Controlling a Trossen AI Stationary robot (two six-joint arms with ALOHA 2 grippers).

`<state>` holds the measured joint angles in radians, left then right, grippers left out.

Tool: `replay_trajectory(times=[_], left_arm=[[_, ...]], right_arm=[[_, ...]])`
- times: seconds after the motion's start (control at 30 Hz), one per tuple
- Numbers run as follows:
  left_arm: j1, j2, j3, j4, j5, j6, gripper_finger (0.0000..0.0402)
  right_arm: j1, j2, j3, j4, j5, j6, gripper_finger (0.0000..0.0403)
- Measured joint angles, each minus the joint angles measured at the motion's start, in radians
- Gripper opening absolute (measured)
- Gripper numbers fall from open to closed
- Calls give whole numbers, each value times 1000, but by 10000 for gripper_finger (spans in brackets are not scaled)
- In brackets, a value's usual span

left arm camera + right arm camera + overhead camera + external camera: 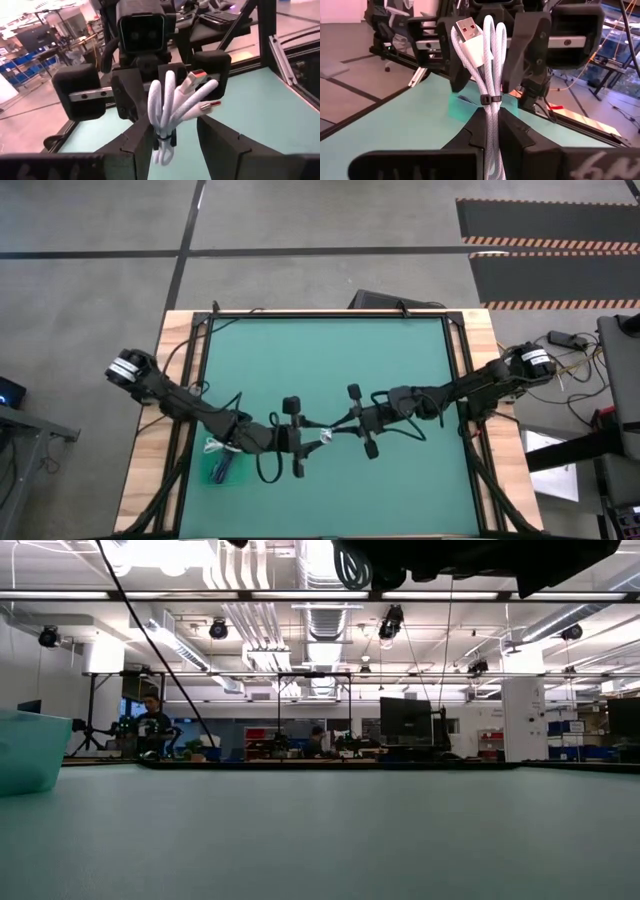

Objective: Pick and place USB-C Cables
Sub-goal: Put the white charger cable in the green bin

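Note:
One white USB-C cable bundle [325, 436], bound by a black tie, hangs in the air between my two grippers over the middle of the mat. My right gripper [492, 117] is shut on it. My left gripper [175, 140] faces it from the table's left, open, with one finger on each side of the bundle [166, 112]. Whether the nearer finger touches it, I cannot tell. The second white cable [213, 446] lies by the left arm, just inside the far edge of a teal bin [220, 470]. My right gripper pinches the bundle between its two fingers [515, 132] at the looped half just below the black tie [489, 107], coming from the table's right. The connector end [465, 27] sticks out past the fingertips toward my left gripper. The cable is lifted clear of the table.
The teal bin [25, 750] stands near the mat's left near corner. Black robot wires trail beside both arms. The green mat [330, 360] lies bare toward the far edge. People sit at desks in the room beyond the table.

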<state>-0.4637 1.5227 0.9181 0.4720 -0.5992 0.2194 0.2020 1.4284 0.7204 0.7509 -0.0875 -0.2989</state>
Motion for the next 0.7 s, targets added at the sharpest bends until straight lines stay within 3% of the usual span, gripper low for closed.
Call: replay_trajectory(times=[0.3, 0.7], left_arm=[[14, 25, -6, 112, 45, 58, 126], [15, 25, -8, 127, 46, 76, 29]], right_arm=[[0, 0, -1, -4, 0, 0, 18], [0, 0, -1, -8, 0, -13, 26]])
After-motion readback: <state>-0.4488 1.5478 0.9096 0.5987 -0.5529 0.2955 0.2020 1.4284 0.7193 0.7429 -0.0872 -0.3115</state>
